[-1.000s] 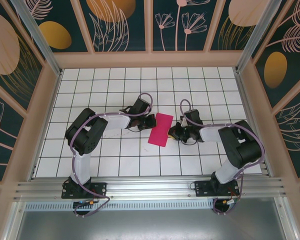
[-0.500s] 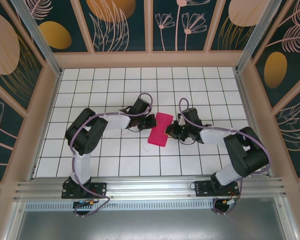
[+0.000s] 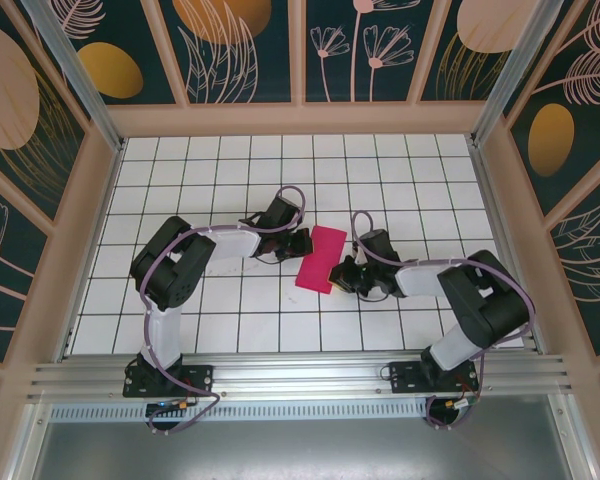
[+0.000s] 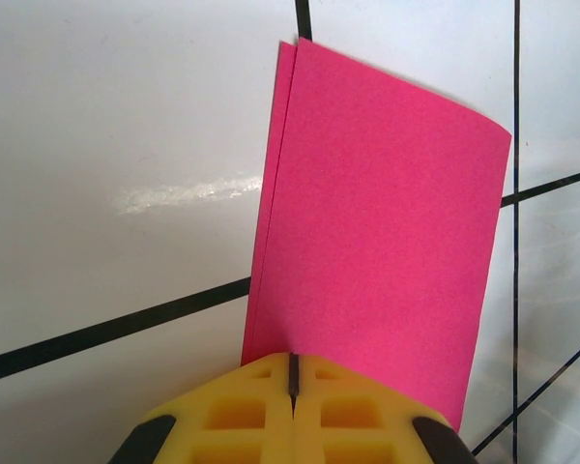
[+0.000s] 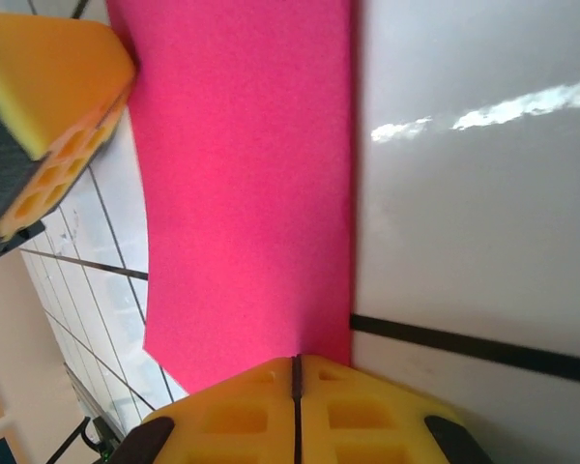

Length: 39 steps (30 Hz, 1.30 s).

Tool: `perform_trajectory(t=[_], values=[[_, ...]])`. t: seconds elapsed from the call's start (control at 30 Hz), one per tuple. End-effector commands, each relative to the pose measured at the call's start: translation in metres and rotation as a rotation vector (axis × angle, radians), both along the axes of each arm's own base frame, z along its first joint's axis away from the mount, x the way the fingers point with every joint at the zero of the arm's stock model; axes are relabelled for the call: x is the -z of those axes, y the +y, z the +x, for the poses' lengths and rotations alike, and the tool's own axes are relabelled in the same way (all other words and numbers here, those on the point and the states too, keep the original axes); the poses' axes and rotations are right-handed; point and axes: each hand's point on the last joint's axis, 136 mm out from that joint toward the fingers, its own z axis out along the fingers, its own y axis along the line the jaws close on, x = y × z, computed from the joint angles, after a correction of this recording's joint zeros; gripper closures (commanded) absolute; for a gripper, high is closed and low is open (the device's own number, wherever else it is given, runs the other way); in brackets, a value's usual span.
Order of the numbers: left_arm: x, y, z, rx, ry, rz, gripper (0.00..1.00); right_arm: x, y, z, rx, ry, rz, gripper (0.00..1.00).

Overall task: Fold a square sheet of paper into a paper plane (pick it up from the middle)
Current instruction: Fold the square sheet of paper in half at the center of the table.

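1. The square sheet of paper (image 3: 321, 258) lies folded in half as a magenta-pink rectangle near the middle of the white tiled worktop (image 3: 230, 330). Its long sides run slantwise, from far right to near left.
2. In the left wrist view the sheet (image 4: 377, 222) lies flat. Two layers show, slightly offset along the left long side, and the right side curves up a little.
3. The left gripper (image 3: 302, 243) sits at the sheet's left long edge, towards the far end. Its yellow pads (image 4: 261, 406) are pressed together with only a thin seam between them, and their tips rest on the paper's edge.
4. The right gripper (image 3: 338, 272) sits at the right long edge, towards the near end. Its pads (image 5: 232, 416) are likewise pressed together, tips on the paper (image 5: 251, 184).
5. In the right wrist view the left gripper's yellow finger (image 5: 48, 87) shows at the sheet's opposite side.
6. Neither seam has paper between its pads.
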Motion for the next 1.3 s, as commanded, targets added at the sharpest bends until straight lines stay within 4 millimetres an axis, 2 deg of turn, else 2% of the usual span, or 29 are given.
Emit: perform_trajectory(t=[0.0,0.07,0.27,0.43,0.57,0.7,0.77,0.87,0.93,1.03,1.13,1.27], values=[[0.026,0.019,-0.018,0.001,0.078,0.104,1.00,-0.024,0.001,0.004,0.013,-0.068,0.020,0.90],[0.027,0.018,-0.018,-0.003,0.080,0.101,1.00,-0.025,0.008,-0.005,-0.023,-0.056,0.039,0.89],[0.027,0.018,-0.020,-0.001,0.083,0.097,1.00,-0.009,0.019,-0.025,-0.068,0.001,0.042,0.89],[0.027,0.019,-0.020,0.003,0.083,0.099,1.00,0.017,0.011,-0.038,-0.073,0.065,-0.014,0.90],[0.026,0.019,-0.021,0.003,0.084,0.099,1.00,0.006,0.016,-0.037,-0.098,0.044,0.012,0.89],[0.024,0.018,-0.020,0.003,0.079,0.095,1.00,-0.010,0.013,-0.026,-0.086,-0.014,-0.020,0.89],[0.020,0.017,-0.020,0.004,0.076,0.086,1.00,-0.020,0.007,-0.013,-0.050,-0.057,-0.036,0.89],[0.010,0.013,-0.019,0.006,0.066,0.059,1.00,-0.023,-0.010,0.004,0.027,-0.080,-0.082,0.86],[-0.007,0.010,-0.018,0.009,0.047,0.022,1.00,-0.021,-0.032,0.022,0.110,-0.094,-0.158,0.84],[-0.036,0.005,-0.015,0.004,-0.004,-0.036,1.00,-0.019,-0.051,0.041,0.176,-0.118,-0.229,0.76],[-0.056,0.006,-0.015,-0.009,-0.037,-0.071,1.00,-0.018,-0.054,0.055,0.168,-0.122,-0.250,0.75],[-0.065,0.019,-0.017,-0.058,-0.076,-0.062,0.95,-0.019,-0.038,0.071,0.116,-0.142,-0.223,0.73]])
